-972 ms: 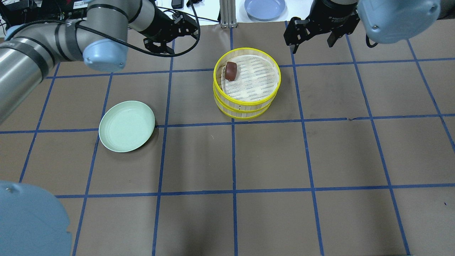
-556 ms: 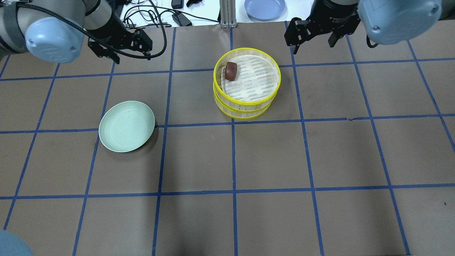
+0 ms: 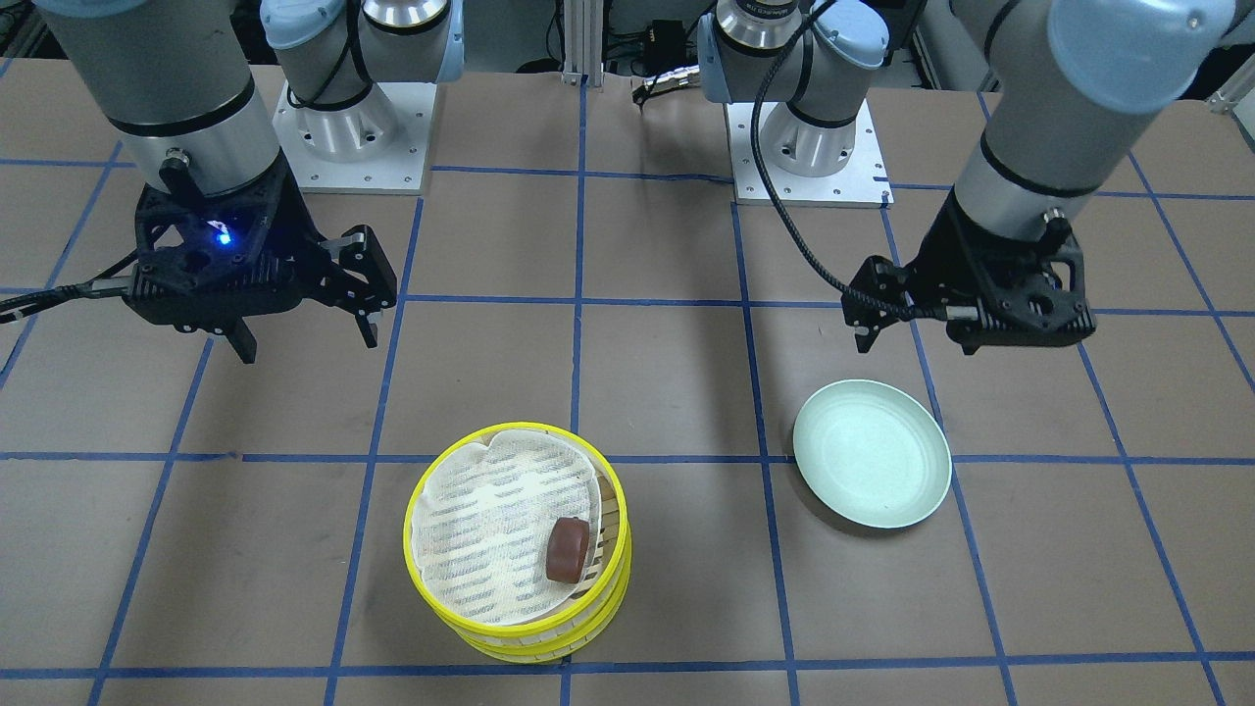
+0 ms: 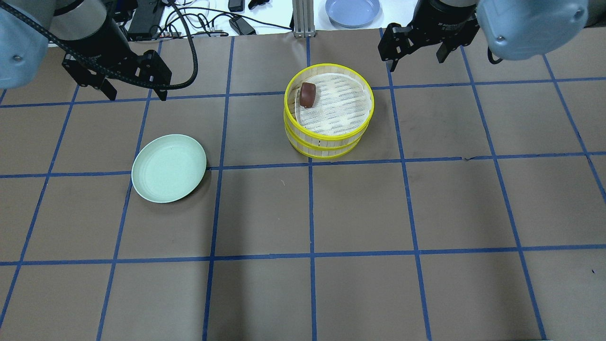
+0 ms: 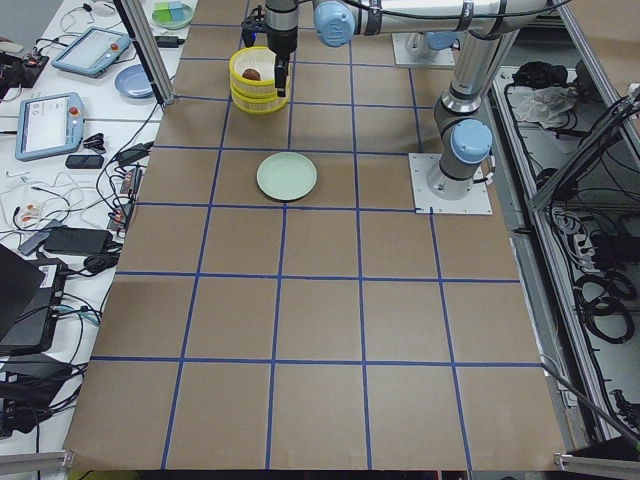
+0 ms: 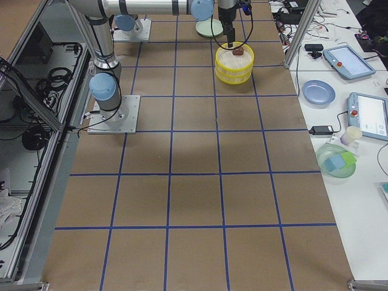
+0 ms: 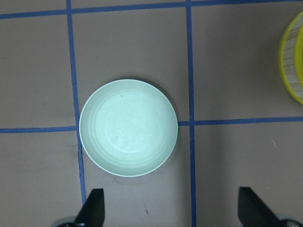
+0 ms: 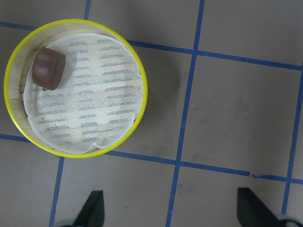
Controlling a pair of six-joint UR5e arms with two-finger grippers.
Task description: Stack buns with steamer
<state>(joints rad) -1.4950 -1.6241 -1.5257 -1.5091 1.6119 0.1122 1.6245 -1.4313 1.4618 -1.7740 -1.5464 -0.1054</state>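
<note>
The steamer's two yellow-rimmed bamboo trays [image 4: 338,106] stand stacked one on the other, also seen in the front view [image 3: 480,529] and the right wrist view [image 8: 90,94]. The dark red-brown bun [image 4: 307,94] lies on the top tray's mesh liner by its rim [image 3: 568,549] [image 8: 48,68]. The cream-white bun is not in view. My right gripper [image 4: 416,60] [image 3: 308,345] hovers open and empty beyond the steamer's far right side. My left gripper [image 4: 137,94] [image 7: 171,210] is open and empty, high beyond the plate.
A pale green plate [image 4: 169,168] [image 3: 872,454] [image 7: 129,135] lies empty left of the steamer. A blue plate [image 4: 352,10], an aluminium post [image 4: 303,19] and cables sit past the table's far edge. The steamer's edge [image 7: 291,61] shows at the left wrist view's right.
My left arm has swung left, away from the steamer, and its gripper now hangs beyond the green plate. The right gripper, steamer and bun have not moved.
</note>
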